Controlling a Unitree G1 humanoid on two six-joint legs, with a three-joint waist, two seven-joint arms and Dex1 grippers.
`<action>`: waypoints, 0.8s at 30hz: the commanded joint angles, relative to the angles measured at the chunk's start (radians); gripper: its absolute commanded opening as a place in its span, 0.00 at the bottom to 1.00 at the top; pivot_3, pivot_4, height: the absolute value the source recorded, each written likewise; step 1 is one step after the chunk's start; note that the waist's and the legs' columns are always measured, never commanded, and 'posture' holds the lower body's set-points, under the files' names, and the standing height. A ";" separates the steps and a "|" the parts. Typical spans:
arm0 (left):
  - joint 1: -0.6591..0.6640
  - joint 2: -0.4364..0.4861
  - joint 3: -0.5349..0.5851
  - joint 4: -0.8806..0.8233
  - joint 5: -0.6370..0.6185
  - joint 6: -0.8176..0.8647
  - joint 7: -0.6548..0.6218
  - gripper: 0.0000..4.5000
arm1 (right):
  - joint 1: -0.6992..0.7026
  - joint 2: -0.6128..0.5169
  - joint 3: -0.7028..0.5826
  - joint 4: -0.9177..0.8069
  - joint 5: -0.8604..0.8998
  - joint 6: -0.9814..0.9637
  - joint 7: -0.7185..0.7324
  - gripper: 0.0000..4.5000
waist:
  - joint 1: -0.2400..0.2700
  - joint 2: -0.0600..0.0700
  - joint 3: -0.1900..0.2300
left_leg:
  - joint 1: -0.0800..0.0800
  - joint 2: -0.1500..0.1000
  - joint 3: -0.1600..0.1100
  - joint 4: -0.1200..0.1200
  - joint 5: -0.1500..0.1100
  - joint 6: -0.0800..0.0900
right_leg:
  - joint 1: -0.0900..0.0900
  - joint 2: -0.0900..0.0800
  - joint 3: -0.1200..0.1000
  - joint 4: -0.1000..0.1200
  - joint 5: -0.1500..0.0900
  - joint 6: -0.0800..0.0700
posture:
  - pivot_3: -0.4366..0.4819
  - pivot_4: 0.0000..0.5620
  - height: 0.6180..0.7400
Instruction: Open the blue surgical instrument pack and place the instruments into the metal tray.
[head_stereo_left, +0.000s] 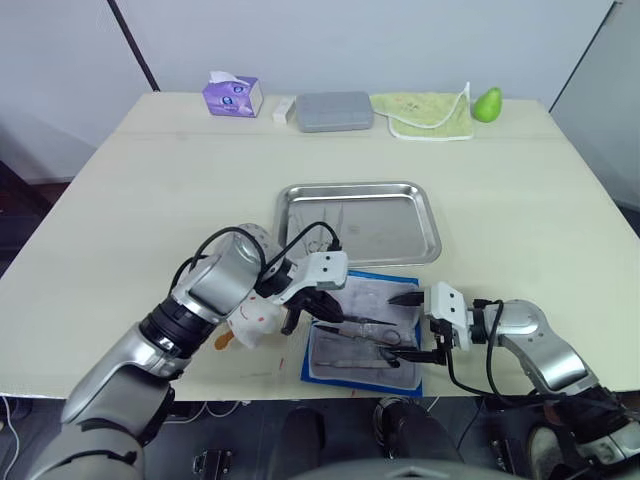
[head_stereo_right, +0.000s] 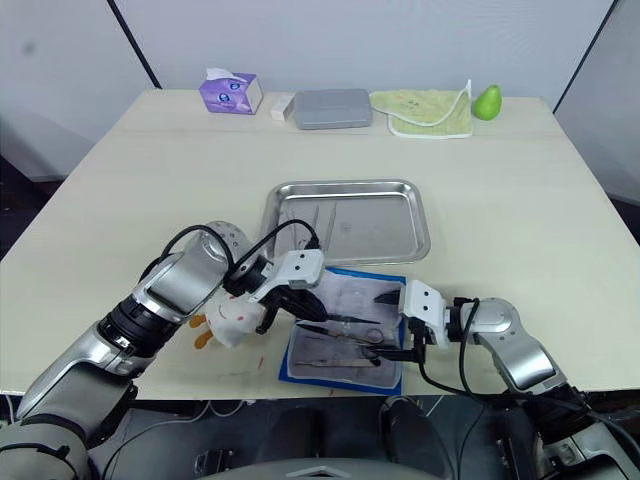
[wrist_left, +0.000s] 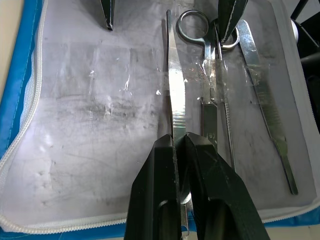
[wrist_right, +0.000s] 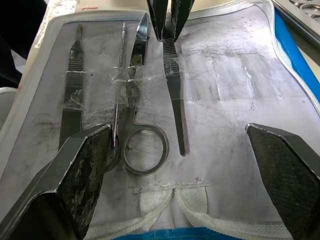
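Left wrist view puts the left pincer (wrist_left: 180, 142) closed on the near end of a flat pair of tweezers (wrist_left: 175, 95), its two black fingers pinched together over the steel. The tweezers lie on the pale inner lining of the blue surgical instrument pack (head_stereo_left: 362, 335), which is open flat on the table (head_stereo_left: 130, 200) just in front of the metal tray (head_stereo_left: 358, 222). A strip of clear tape (wrist_left: 200, 72) crosses the tweezers and the neighbouring tools, fixing them to the lining.

The right pincer (wrist_right: 177, 150) is spread wide over the opposite end of the pack, fingers apart and holding nothing, poised above the ring handle of the scissors (wrist_right: 137, 105).

My judgement is that the tape is the main risk: if the left pincer lifts before the strip gives way, the whole pack may rise or slide, or the tweezers may slip out of the narrow grip at their tip. A sideways tug could also drag the taped neighbours out of line. The right pincer, if it pressed the lining down, would probably prevent that.

Counted: four instruments in the pack, namely the tweezers, the scissors, a thin probe (wrist_right: 119, 85) and a flat-handled tool (wrist_right: 72, 100); one pack; one tray, in which a few instruments seem to lie already, too faint to number.
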 joint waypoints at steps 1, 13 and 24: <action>-0.056 0.016 0.045 -0.055 -0.046 0.009 -0.029 0.01 | 0.049 -0.008 0.108 0.111 -0.132 0.082 -0.035 1.00 | 0.000 0.000 0.000 | 0.000 0.000 0.000 0.000 0.000 0.000 | 0.000 0.000 0.000 0.000 0.000 0.000 | 0.48 0.27 1.00; -0.087 0.050 0.049 -0.061 -0.065 0.037 -0.061 0.01 | 0.047 0.010 0.111 0.123 -0.140 0.071 -0.041 1.00 | 0.000 0.000 0.001 | 0.000 0.007 0.000 0.000 0.000 0.000 | -0.002 0.008 0.001 0.000 0.002 -0.004 | 0.48 0.27 1.00; -0.045 0.194 0.094 -0.039 -0.091 -0.024 -0.090 0.01 | 0.048 0.018 0.110 0.135 -0.141 0.055 -0.047 1.00 | 0.001 0.000 0.001 | -0.001 0.013 0.002 -0.001 0.000 0.000 | -0.005 0.014 0.002 0.001 0.003 -0.010 | 0.48 0.27 1.00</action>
